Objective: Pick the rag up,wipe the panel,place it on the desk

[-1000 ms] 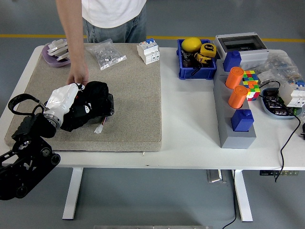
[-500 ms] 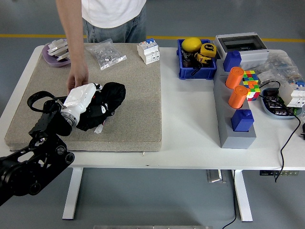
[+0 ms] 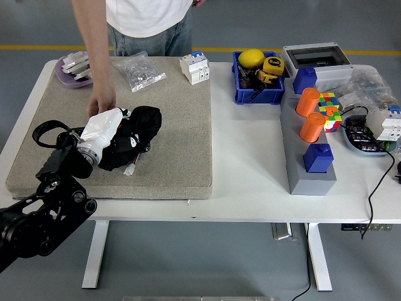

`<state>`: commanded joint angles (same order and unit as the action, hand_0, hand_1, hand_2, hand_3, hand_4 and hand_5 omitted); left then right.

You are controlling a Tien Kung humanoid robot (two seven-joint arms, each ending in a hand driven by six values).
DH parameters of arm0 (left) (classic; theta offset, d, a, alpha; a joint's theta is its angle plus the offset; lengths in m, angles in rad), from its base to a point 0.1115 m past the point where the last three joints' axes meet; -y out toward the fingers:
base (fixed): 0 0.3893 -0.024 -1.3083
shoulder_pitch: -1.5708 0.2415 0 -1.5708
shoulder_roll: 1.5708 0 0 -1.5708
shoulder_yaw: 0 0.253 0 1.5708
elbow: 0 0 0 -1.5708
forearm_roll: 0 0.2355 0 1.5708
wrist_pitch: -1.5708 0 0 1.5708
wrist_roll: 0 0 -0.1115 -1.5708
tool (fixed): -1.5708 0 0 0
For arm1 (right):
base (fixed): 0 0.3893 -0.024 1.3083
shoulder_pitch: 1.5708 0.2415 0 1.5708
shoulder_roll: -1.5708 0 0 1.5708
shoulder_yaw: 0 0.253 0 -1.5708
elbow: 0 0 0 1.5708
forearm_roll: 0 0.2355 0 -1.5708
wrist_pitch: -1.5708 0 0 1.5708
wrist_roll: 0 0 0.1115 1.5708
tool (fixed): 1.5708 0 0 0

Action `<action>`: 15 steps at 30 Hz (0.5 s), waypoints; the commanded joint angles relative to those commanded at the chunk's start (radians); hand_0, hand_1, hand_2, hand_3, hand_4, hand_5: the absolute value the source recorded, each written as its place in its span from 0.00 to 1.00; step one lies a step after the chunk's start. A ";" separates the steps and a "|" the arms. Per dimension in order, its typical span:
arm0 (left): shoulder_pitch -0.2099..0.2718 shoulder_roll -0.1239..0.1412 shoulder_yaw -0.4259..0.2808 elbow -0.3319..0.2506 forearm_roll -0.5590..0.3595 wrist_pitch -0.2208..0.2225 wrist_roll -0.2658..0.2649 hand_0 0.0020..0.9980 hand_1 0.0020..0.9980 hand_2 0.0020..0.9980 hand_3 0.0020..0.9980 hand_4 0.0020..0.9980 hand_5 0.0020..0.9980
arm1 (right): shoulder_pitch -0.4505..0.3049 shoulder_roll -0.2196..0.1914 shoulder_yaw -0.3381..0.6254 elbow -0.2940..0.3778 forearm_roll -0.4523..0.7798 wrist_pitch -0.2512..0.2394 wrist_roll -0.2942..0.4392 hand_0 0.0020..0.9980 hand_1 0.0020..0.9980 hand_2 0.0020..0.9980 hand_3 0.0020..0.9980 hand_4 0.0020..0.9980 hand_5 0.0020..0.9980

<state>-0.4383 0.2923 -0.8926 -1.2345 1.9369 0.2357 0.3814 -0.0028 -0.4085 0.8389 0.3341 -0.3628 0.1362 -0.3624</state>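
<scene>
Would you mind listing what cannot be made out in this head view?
- Left hand: its fingers lie against the black rag, so the grip is unclear.
- Person's hand: fingertips hidden behind the robot's hand.
- Right hand: outside the frame.
- Blue bin: small contents too crowded to identify.
- Clear bag: parts inside too small.

My left hand [image 3: 106, 135] is at the black rag [image 3: 139, 127], so I can't make out my fingers against the cloth. My arm runs off the lower left corner. The person [image 3: 147, 19] across the table [image 3: 250, 182] is cut at the top edge, chest up out of sight, and their hand [image 3: 102, 100] dips behind my wrist. The bits in the clear bag [image 3: 139, 70] and blue bin [image 3: 258, 81] are too small to name.
</scene>
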 joint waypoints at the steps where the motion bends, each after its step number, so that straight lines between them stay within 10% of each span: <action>1: 0.005 0.008 -0.008 0.000 0.003 -0.001 0.000 0.24 0.19 0.56 0.54 0.45 0.00 | 0.000 0.000 0.000 0.000 0.000 0.000 0.000 0.89 0.73 0.76 0.78 1.00 1.00; 15: 0.087 0.096 -0.104 0.002 0.028 -0.008 -0.004 0.24 0.19 0.56 0.54 0.45 0.00 | -0.004 -0.001 0.013 -0.001 -0.006 -0.001 -0.001 0.89 0.73 0.76 0.78 1.00 1.00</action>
<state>-0.3514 0.3880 -0.9962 -1.2323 1.9644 0.2276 0.3775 -0.0067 -0.4095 0.8516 0.3329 -0.3686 0.1349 -0.3631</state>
